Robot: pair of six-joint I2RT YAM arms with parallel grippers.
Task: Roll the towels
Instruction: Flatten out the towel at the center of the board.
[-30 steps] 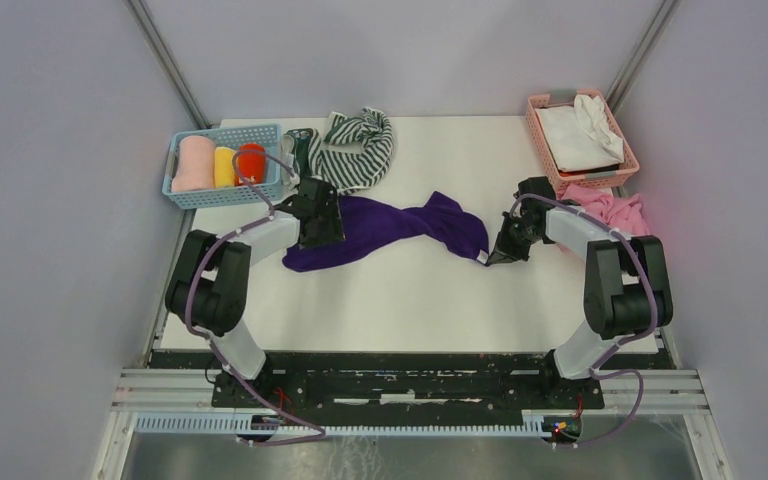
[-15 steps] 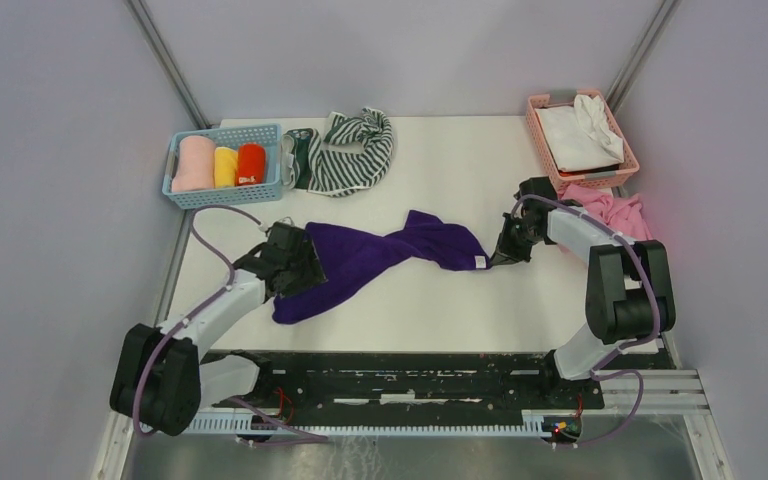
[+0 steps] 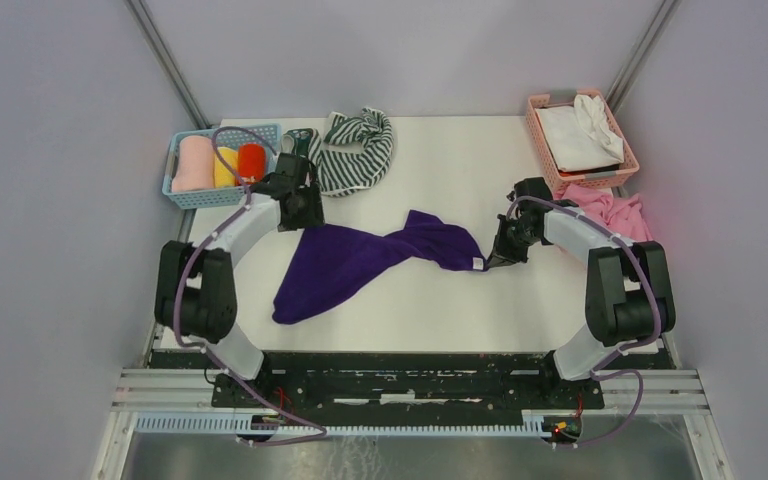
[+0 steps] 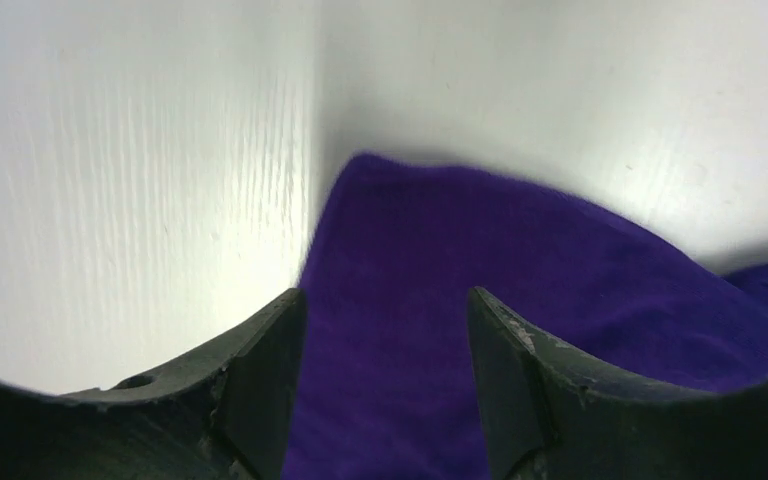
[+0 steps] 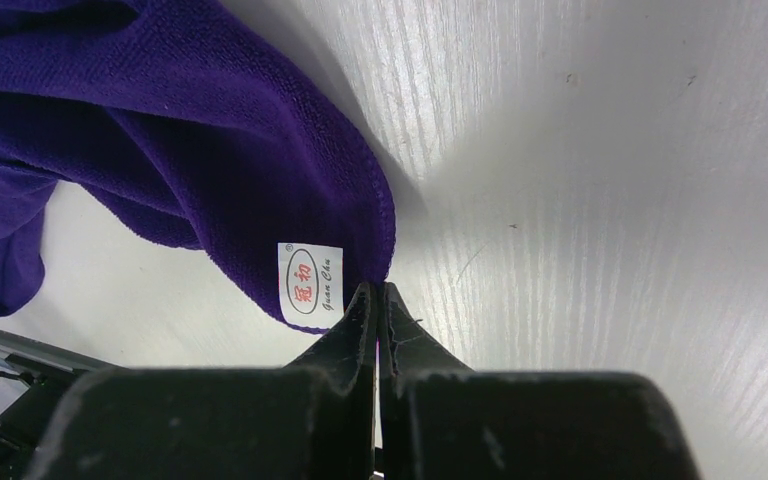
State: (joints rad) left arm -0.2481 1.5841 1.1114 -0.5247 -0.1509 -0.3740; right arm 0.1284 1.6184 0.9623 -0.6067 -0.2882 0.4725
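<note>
The purple towel (image 3: 360, 262) lies stretched across the middle of the table, its left end fanned out toward the near edge. My right gripper (image 3: 493, 260) is shut on its right corner beside the white label (image 5: 310, 285); the right wrist view shows the fingertips (image 5: 360, 320) pressed together on the hem of the purple towel (image 5: 210, 130). My left gripper (image 3: 305, 220) hovers open over the far-left corner of the purple towel (image 4: 440, 260), with cloth showing between its fingers (image 4: 260, 380). The green-and-white striped towel (image 3: 355, 150) lies crumpled at the back.
A blue basket (image 3: 222, 193) at the back left holds pink, yellow and red rolls. A pink basket (image 3: 538, 125) at the back right holds a white cloth (image 3: 580, 135). A pink cloth (image 3: 615, 212) lies beside the right arm.
My left arm swung from the towel's near-left part back up to its far-left corner, leaving that end spread toward the near edge. The right gripper kept its hold in place.
</note>
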